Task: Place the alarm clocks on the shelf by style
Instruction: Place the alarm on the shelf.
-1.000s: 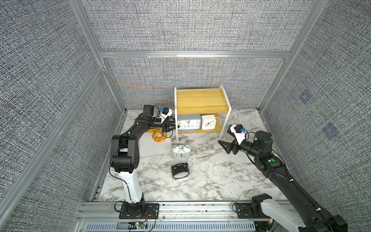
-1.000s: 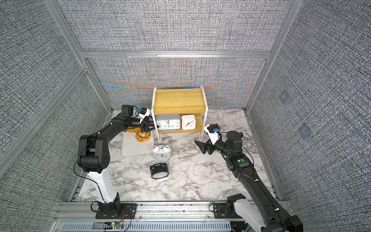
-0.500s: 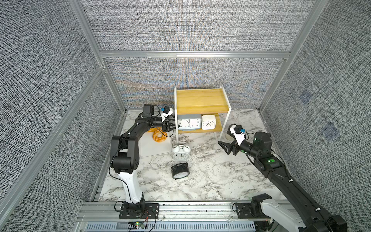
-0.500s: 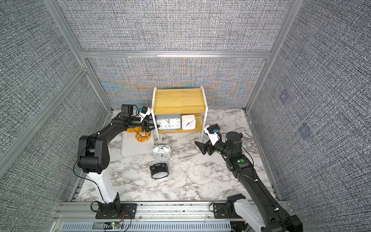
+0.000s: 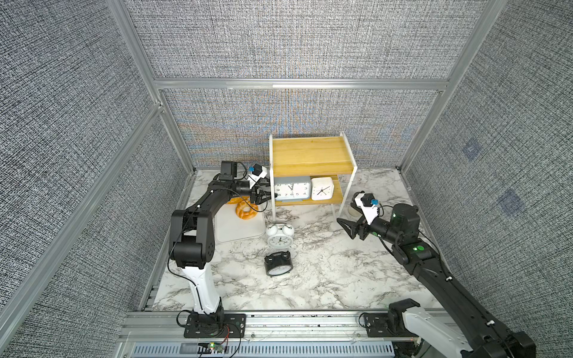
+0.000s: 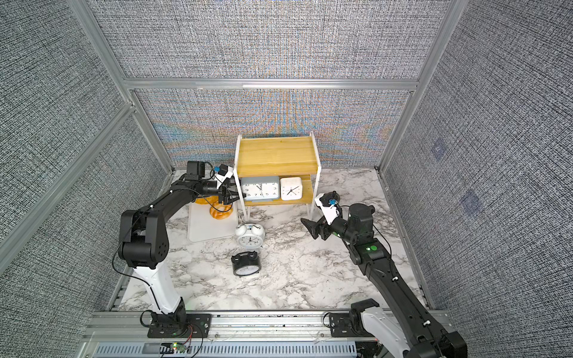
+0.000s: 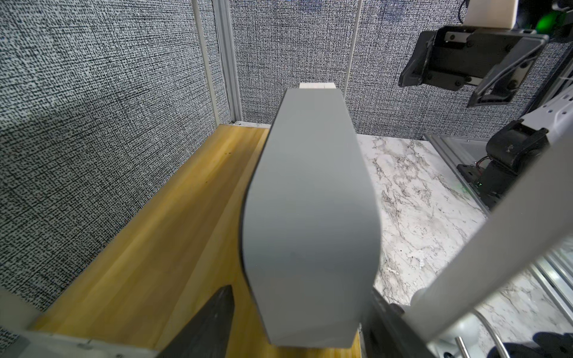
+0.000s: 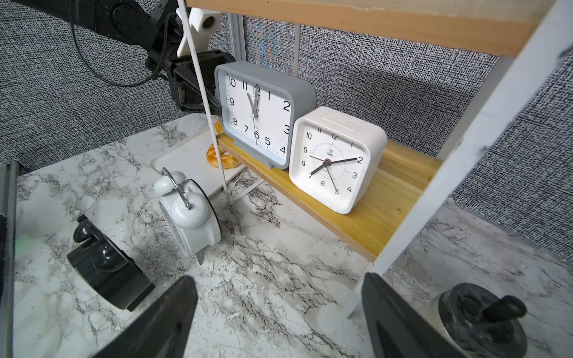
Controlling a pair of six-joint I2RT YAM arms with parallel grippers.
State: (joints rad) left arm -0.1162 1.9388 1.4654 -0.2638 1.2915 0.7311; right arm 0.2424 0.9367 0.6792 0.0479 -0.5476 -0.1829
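The shelf point(image 5: 310, 155) stands at the back, its top board bare. On its lower board point(image 8: 387, 210) stand the grey rectangular clock point(image 5: 291, 190) and, to its right, the small white square clock point(image 5: 322, 188). My left gripper point(image 5: 268, 196) reaches in from the shelf's left side. Its jaws are open astride the grey clock's end point(image 7: 310, 217), with a gap at one finger point(image 7: 217, 316). The white twin-bell clock point(image 5: 280, 237) and the black twin-bell clock point(image 5: 278, 264) rest on the marble table in front. My right gripper point(image 5: 345, 227) hovers open and empty right of the shelf's front leg.
A white tray point(image 5: 235, 229) with bread point(image 5: 246, 212) lies left of the shelf, under the left arm. A small round container with a black knob point(image 8: 483, 319) sits by the shelf's right front leg. Fabric walls close in on three sides.
The left jaws have widened around the grey clock's end, and the clock stays on the lower board. The right arm has not moved.
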